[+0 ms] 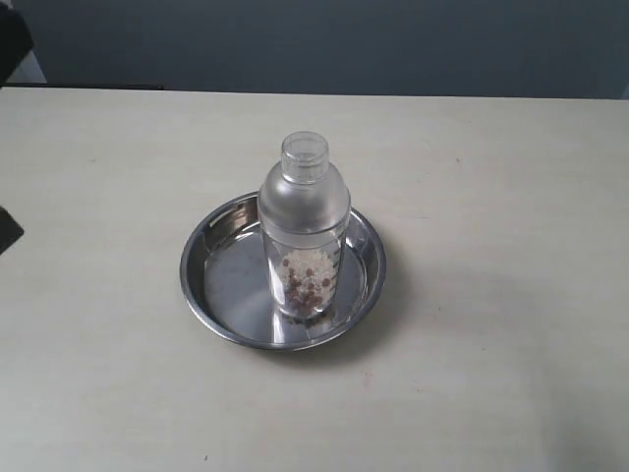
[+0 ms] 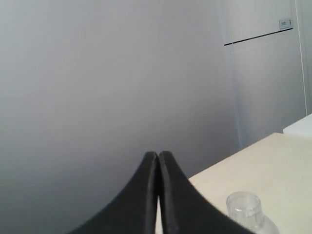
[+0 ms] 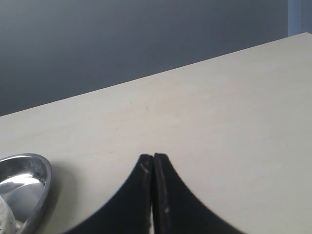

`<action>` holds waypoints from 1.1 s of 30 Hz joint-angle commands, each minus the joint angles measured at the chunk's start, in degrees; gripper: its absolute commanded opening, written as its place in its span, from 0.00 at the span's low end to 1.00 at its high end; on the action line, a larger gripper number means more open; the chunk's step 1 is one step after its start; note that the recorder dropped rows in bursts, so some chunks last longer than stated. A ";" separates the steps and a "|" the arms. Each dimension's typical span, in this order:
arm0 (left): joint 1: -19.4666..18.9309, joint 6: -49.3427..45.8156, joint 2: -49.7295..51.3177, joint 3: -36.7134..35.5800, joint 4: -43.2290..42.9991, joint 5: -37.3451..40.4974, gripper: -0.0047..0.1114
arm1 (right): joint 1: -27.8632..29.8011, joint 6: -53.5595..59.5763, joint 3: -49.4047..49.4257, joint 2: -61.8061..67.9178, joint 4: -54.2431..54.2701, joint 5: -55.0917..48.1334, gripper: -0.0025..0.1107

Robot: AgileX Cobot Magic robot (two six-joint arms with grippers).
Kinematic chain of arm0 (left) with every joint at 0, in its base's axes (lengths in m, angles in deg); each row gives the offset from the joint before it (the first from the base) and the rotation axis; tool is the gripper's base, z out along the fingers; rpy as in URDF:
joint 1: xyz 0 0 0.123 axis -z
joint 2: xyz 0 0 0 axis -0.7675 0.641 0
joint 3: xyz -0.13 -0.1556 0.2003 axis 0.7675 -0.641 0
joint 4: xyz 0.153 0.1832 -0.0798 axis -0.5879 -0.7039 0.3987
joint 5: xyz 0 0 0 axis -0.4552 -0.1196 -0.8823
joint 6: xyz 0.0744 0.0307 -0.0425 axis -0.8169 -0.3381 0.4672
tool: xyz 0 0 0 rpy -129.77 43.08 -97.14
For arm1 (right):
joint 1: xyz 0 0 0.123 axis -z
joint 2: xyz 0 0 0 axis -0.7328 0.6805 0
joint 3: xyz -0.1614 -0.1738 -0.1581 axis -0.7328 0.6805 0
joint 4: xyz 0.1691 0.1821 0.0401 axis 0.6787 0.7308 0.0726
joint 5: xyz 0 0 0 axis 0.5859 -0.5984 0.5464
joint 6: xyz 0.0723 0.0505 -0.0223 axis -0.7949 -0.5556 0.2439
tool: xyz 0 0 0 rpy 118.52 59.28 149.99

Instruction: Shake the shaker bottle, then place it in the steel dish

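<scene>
Exterior view: bottle (image 1: 305,231) standing upright inside dish (image 1: 221,285), a little off its centre, grains lying at the bottom; dish resting on tabletop (image 1: 491,374); placement looking done, so the sound course is holding both arms well clear of the tall bottle; no jaws showing here.
Left wrist view: left jaws pressing together, pinching nothing; only the bottle's cap (image 2: 245,209) showing, rest cut off.
Right wrist view: right jaws pressing together, empty; dish rim (image 3: 29,170) partly showing; bottle hard to make out.
</scene>
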 commanded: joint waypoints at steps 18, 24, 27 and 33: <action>-27.80 26.16 -33.73 -11.69 -16.26 41.94 0.04 | 0.18 0.16 0.04 -0.28 -0.07 0.61 0.02; -28.30 28.24 -33.73 -15.38 -15.52 41.67 0.04 | 0.18 0.16 0.04 -0.28 -0.07 0.61 0.02; -28.30 30.57 -33.73 -16.57 -15.65 41.45 0.04 | 0.18 0.16 0.04 -0.28 -0.07 0.61 0.02; -28.30 32.07 -33.73 -19.81 -15.65 40.08 0.04 | 0.18 0.16 0.04 -0.28 -0.07 0.61 0.02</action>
